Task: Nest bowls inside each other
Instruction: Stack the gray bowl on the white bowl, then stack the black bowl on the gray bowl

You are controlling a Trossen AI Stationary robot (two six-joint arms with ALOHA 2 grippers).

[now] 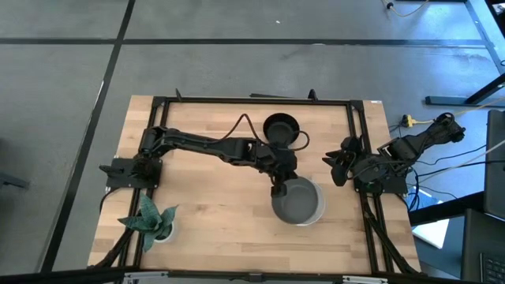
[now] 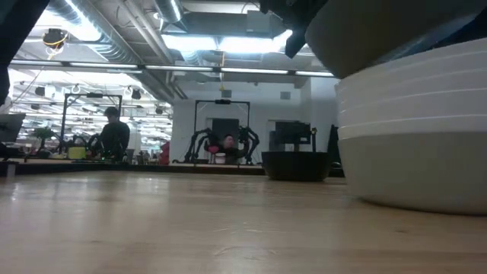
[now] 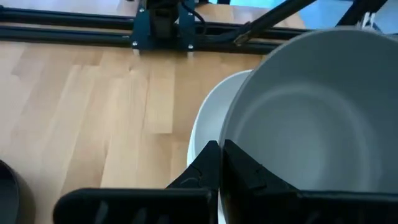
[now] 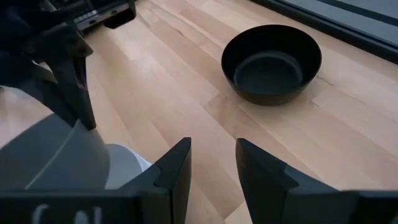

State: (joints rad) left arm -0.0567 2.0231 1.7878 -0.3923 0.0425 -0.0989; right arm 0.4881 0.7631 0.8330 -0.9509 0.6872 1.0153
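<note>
Left gripper (image 1: pixel 278 189) is clamped on the grey bowl's (image 3: pixel 311 118) rim, holding it tilted over the white stack (image 2: pixel 415 137) at centre-right for nesting. Black bowl (image 1: pixel 280 128) waits farther back. Right gripper (image 4: pixel 211 168), fingers apart, is parked at the right edge.

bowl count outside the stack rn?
2. Black bowl stands alone toward the table's far edge; grey bowl is tilted over the white stack, pinched by the left gripper. Bowls nested inside the stack may be hidden.
</note>
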